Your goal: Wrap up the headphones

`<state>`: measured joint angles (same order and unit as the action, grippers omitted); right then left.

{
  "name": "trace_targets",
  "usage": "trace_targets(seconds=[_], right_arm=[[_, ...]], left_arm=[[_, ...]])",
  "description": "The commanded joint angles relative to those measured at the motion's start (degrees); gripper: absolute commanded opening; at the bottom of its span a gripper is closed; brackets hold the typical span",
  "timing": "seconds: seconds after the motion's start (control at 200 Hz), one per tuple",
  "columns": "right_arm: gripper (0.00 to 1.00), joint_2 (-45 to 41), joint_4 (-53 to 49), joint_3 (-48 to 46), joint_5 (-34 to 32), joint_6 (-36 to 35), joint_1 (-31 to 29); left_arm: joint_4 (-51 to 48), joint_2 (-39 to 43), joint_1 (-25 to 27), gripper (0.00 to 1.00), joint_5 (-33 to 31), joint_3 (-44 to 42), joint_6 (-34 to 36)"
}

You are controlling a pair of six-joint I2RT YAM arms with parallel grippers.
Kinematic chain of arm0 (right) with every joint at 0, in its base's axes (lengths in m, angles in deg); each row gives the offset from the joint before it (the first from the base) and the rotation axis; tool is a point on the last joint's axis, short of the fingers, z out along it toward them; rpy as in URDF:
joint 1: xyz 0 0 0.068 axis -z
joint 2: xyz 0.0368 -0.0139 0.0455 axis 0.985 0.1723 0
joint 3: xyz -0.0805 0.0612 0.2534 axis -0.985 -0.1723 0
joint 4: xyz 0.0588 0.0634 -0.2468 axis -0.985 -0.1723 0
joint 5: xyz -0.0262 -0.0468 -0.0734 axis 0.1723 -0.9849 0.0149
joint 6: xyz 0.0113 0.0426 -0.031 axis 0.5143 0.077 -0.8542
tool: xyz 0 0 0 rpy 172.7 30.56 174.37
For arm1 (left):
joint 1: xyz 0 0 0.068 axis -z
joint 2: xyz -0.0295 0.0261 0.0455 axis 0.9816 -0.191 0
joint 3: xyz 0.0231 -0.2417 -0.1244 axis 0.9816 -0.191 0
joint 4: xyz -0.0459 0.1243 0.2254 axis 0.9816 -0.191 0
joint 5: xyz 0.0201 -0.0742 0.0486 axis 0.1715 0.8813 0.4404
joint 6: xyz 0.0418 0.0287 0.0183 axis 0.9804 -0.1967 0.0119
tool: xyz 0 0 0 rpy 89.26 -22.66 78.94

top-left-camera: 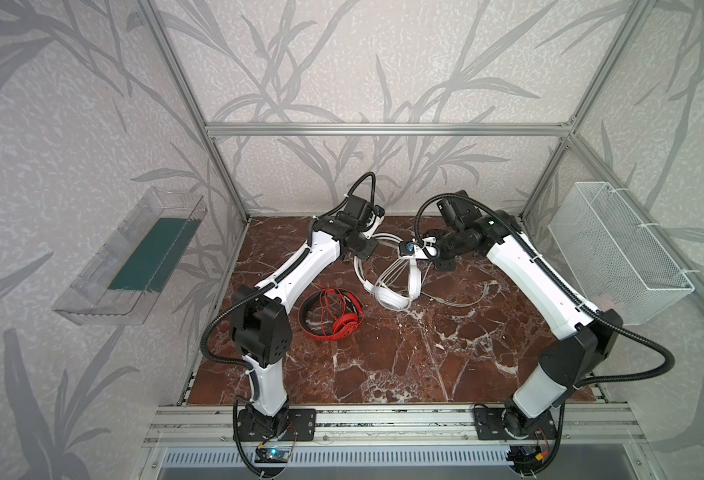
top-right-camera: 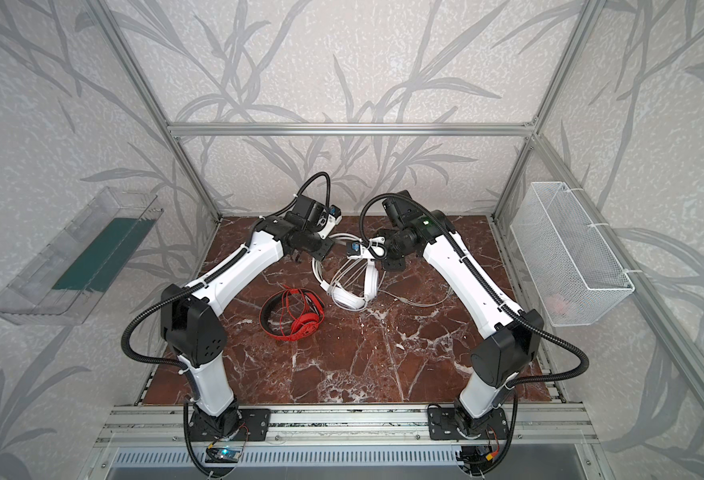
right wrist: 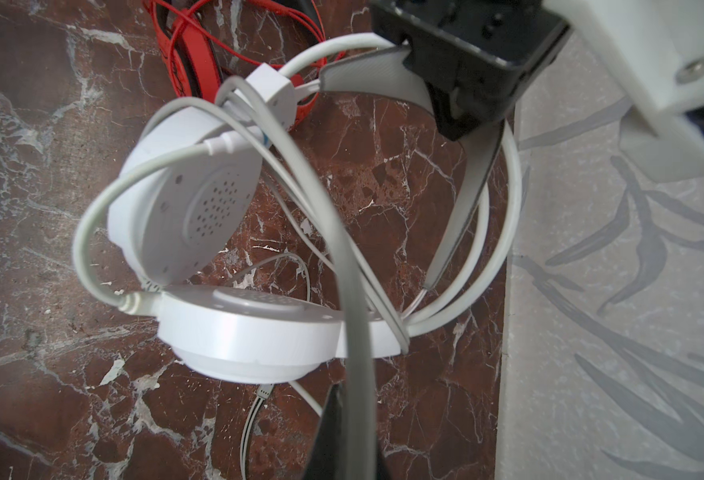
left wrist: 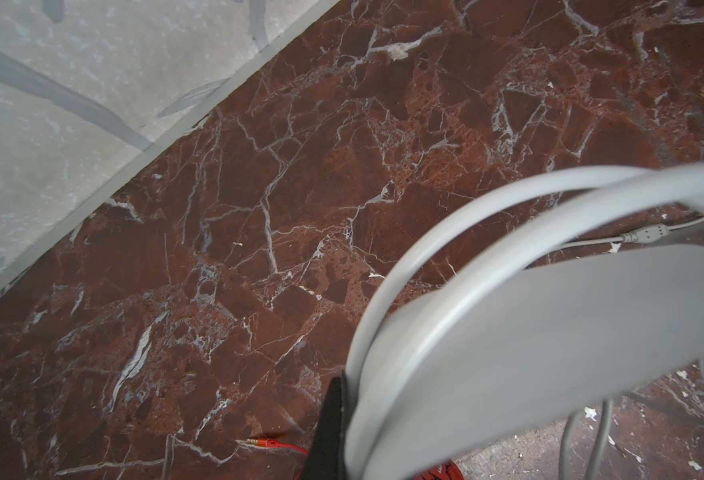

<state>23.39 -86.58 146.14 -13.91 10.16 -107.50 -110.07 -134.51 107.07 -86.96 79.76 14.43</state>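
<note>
Red-brown marble veined in white makes the worktop [top-left-camera: 404, 365], bare along its near edge behind the aluminium rail [top-left-camera: 383, 419] that carries both arm bases. Next out, beside the left arm's elbow, the red headphones [top-left-camera: 344, 324] lie flat, with their thin red cable crossing the band in several strands. Their red plug [left wrist: 263, 443] rests on the marble just beside them.

Beyond, toward the middle, are the white headphones [top-left-camera: 393, 297]. The ear cups sit low, close to the worktop, though I cannot tell whether they touch it. The headband arches up toward the back. The left gripper [right wrist: 457, 124] is clamped on the flat inner strip of that band. The right gripper [right wrist: 352, 449] is closed on the white-grey cable [right wrist: 354, 340], which fans up to it from the cups in several strands. The cable's loose end trails over the marble toward the right arm.

In both top views each gripper is largely hidden by its own wrist. In the left wrist view the band is a blurred mass and only one black finger [left wrist: 329, 424] shows. The right wrist view cuts off most of the red pair.

On the left wall hangs a clear plastic tray [top-left-camera: 72, 291] with a green strip. On the right wall hangs a white wire basket [top-left-camera: 616, 257] holding a pale shape too faint to name.
</note>
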Motion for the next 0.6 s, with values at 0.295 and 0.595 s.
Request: trace_targets(seconds=[0.295,0.595], right_arm=[[0.03,3.95,12.07,-3.51,12.02,13.46,6.95],[0.12,5.14,18.81,-7.75,18.0,20.16,9.18]], left_arm=[[-3.09,5.66,0.31,0.0,10.48,0.79,-1.63],[-3.19,6.63,0.23,0.0,10.73,0.74,-1.72]])
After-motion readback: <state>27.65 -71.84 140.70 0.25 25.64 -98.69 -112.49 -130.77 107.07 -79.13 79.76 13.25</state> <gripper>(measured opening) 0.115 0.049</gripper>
